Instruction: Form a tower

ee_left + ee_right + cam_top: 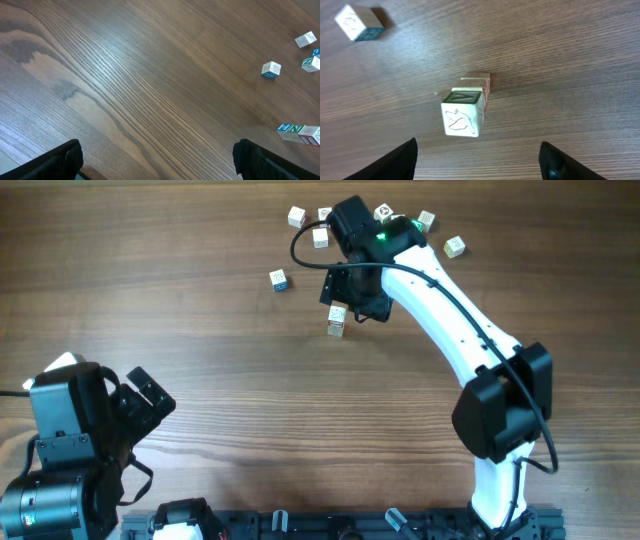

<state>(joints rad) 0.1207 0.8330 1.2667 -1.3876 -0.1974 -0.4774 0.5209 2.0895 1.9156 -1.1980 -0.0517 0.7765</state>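
brown wood-grain table (200, 300) fills every view.

from overhead, the tower (337, 320) stands in the upper middle of the table, a narrow stack of small pale cubes. the white right arm (450, 320) reaches in from the lower right, and the right gripper (356, 295) hangs just beside the top of the tower. loose cubes (296, 216) lie scattered beyond it, and a blue-marked cube (279, 279) sits apart to the tower's left. the left gripper (140, 395) sits at the lower left corner, well apart from all of the cubes.

from the left wrist, the left gripper (157, 147) has its fingers (65, 160) spread wide over bare wood, holding nothing. the tower (299, 133) shows far off at the right edge, with the blue-marked cube (271, 69) above it.

from the right wrist, the tower (465, 112) rises toward the camera, and its top cube shows a white face with a line drawing. the right gripper (478, 145) has its fingers (400, 160) parted, one on each side of the tower, touching nothing. the blue-marked cube (359, 22) lies at the upper left.
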